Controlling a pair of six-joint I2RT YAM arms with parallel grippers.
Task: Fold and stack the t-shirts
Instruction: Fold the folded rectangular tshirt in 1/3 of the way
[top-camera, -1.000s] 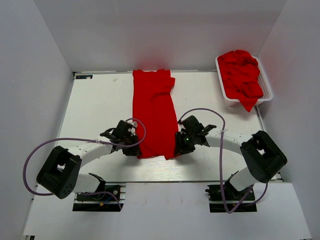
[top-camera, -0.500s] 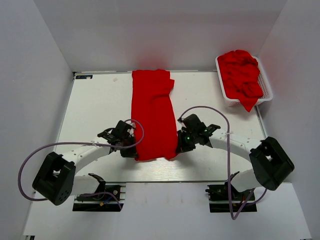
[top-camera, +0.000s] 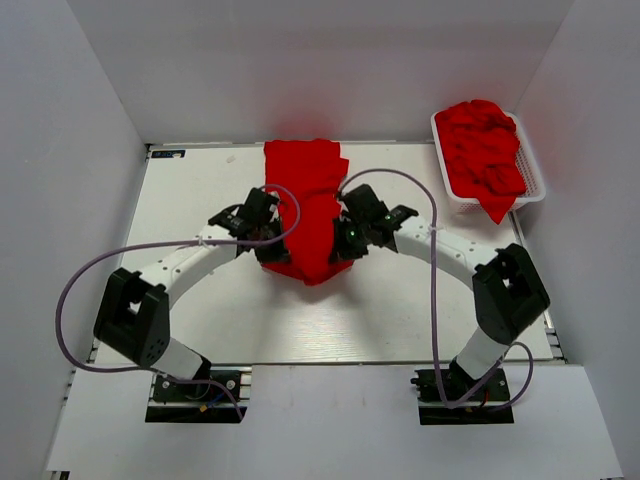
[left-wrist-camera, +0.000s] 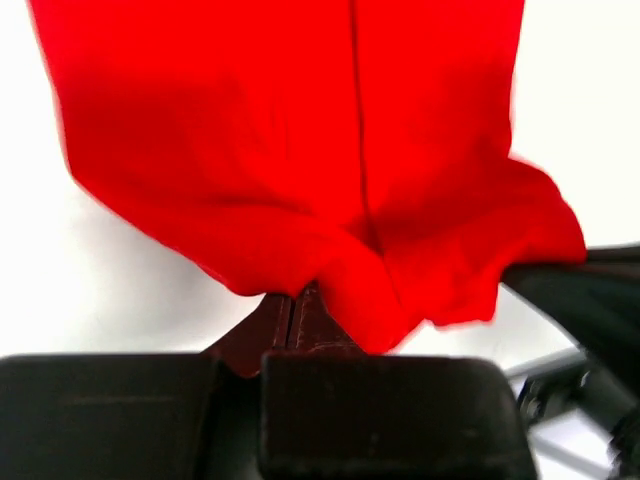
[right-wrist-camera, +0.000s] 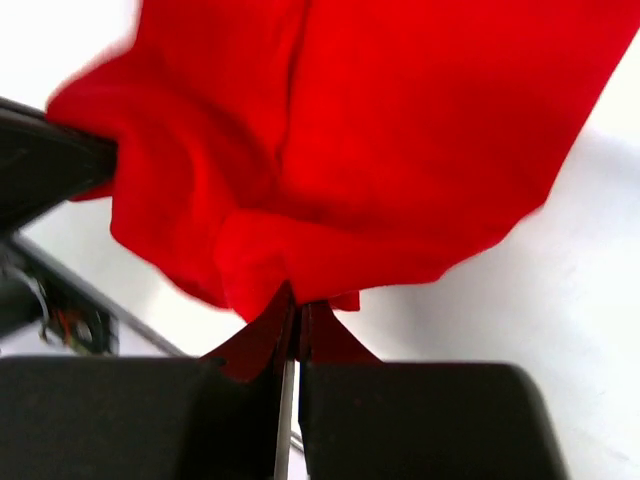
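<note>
The left pincer (top-camera: 268, 250) and right pincer (top-camera: 343, 243) were each clamped shut on a near corner of the t-shirt (top-camera: 303, 180), holding its hem raised above the middle of the counter (top-camera: 200, 190). The garment's long axis ran near to far, and its far end lay flat by the back edge, so the fold appeared to lie straight ahead, with both arms equally close. The red cloth sagged, bunched and creased, between them. More t-shirts (top-camera: 485, 150) were heaped in the basket (top-camera: 535, 180) at far right.

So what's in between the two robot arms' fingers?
The red t-shirt: left fingers and right fingers each pinch its edge, and it sags between them in the top view.
</note>
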